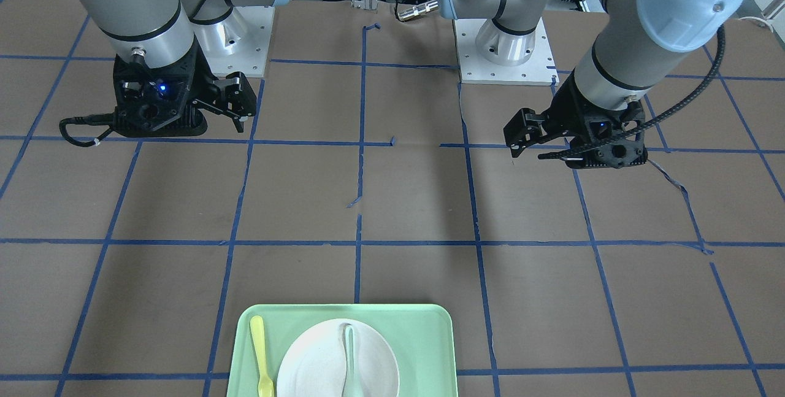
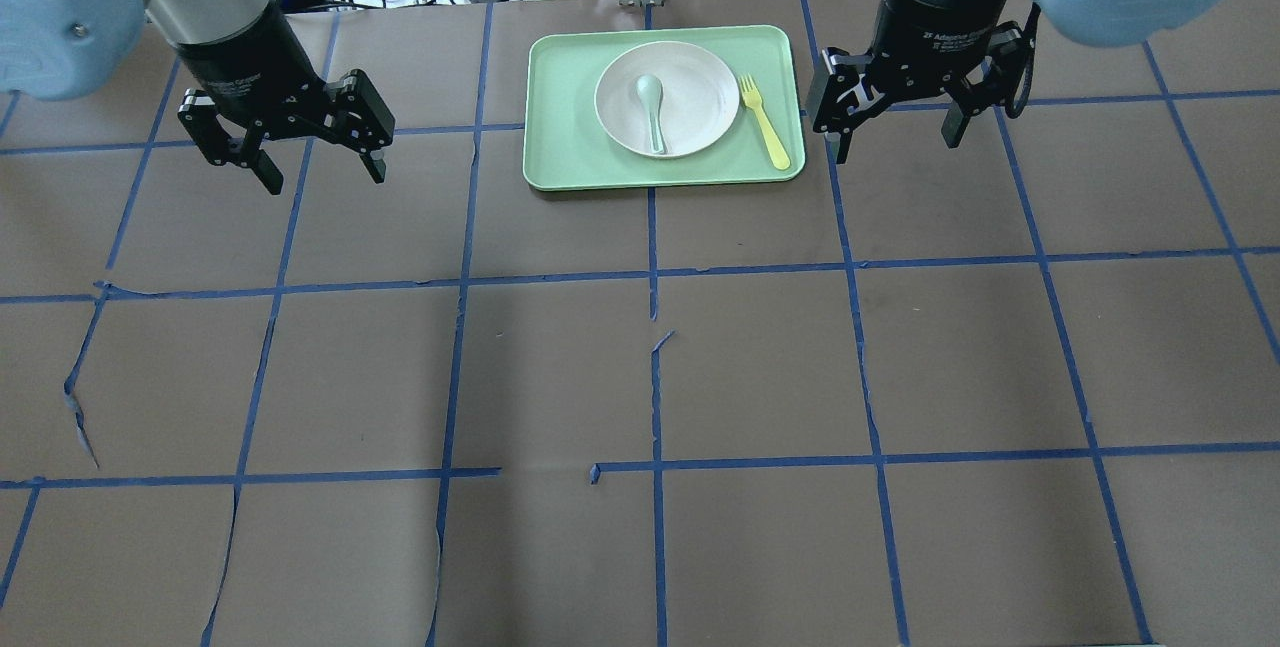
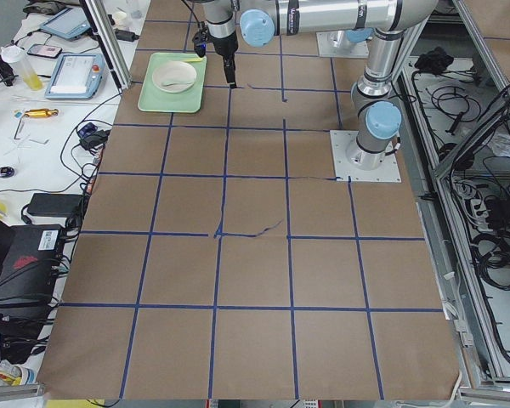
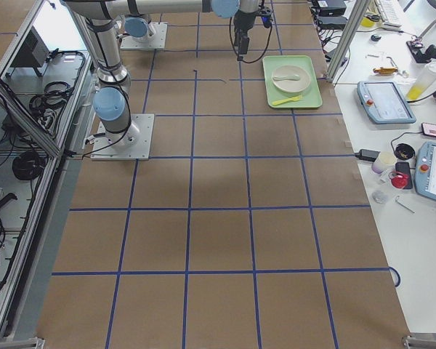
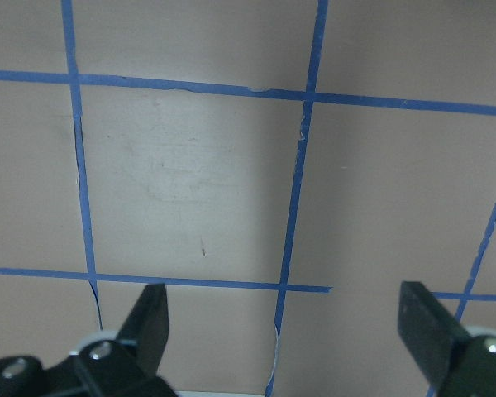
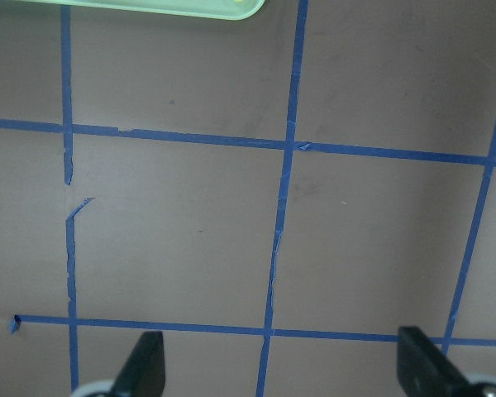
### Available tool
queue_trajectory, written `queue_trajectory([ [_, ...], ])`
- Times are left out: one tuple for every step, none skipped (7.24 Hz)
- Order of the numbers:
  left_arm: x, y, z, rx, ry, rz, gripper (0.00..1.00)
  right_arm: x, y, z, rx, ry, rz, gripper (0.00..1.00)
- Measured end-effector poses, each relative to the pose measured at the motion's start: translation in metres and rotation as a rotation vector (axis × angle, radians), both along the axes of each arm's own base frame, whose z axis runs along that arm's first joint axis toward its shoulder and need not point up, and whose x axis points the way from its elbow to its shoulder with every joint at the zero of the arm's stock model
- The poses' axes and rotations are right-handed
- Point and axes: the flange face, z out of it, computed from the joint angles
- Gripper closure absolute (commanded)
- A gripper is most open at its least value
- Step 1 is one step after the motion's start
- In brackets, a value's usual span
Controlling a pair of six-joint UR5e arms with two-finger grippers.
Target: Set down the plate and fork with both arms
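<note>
The off-white plate (image 2: 700, 92) lies on a mint-green tray (image 2: 560, 127) at the table's far middle. The yellow fork (image 2: 765, 122) lies on the tray beside the plate, on the side nearer my right arm. In the front view the plate (image 1: 313, 360) and fork (image 1: 260, 357) show at the bottom edge. My right gripper (image 2: 893, 142) is open and empty, hovering just right of the tray. My left gripper (image 2: 325, 175) is open and empty, well left of the tray. Both wrist views show spread fingers over bare table.
A pale grey-green spoon (image 2: 652, 107) lies in the plate. Brown paper with a blue tape grid covers the table. The tray's near edge (image 6: 149, 4) shows at the top of the right wrist view. Cables and devices lie beyond the table's far edge.
</note>
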Motion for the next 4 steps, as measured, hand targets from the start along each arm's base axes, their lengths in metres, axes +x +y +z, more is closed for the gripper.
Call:
queue_trajectory([
  [-0.013, 0.001, 0.001, -0.017, -0.002, 0.008, 0.00, 0.000, 0.000, 0.000, -0.001, 0.000, 0.000, 0.00],
  [-0.020, 0.001, 0.002, -0.029, -0.002, 0.012, 0.00, 0.000, 0.000, 0.000, 0.000, -0.001, 0.001, 0.00],
  [-0.023, 0.002, 0.006, -0.041, -0.001, -0.004, 0.00, 0.000, 0.001, 0.001, 0.000, -0.005, 0.000, 0.00],
  [-0.027, 0.006, 0.013, -0.058, 0.000, -0.048, 0.00, 0.002, 0.001, 0.004, -0.002, -0.011, -0.002, 0.00],
])
